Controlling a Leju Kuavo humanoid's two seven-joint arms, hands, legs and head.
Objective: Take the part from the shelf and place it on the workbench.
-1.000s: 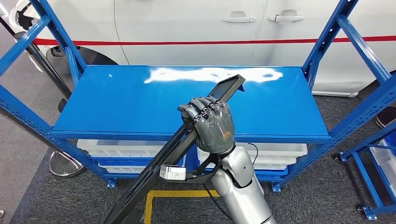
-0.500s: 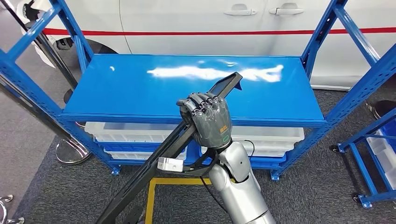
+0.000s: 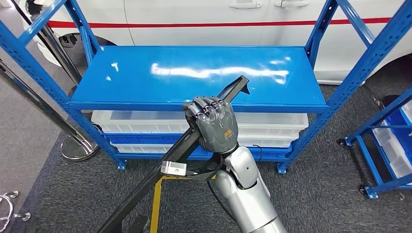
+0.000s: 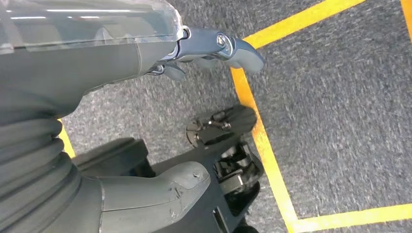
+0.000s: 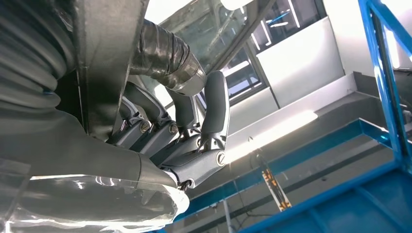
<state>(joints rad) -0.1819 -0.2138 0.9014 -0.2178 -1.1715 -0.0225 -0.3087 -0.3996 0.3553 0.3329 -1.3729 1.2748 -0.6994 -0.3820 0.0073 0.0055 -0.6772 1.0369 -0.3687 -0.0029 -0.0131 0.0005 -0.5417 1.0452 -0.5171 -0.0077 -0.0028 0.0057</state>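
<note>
We log the right hand (image 3: 214,127) with its fingers wrapped tight round the part (image 3: 180,148), a long dark strip. The part runs from 7 o'clock at the lower edge of the head view up to 1 o'clock, and its upper tip (image 3: 236,86) hangs above the front edge of the blue shelf (image 3: 145,77), apparently not resting on it. In the right wrist view the fingers (image 5: 214,111) curl over the same dark bar.

The left hand (image 4: 145,48) points down over grey floor crossed by a yellow floor line (image 4: 262,141). We see nothing in it; how far its fingers are spread we cannot tell.

Our judgement: the pick-up is done, since the part is in hand and seems clear of the shelf top. The desk is in none of our views. Left to do: carry the part to the desk, lower it and let go.
</note>
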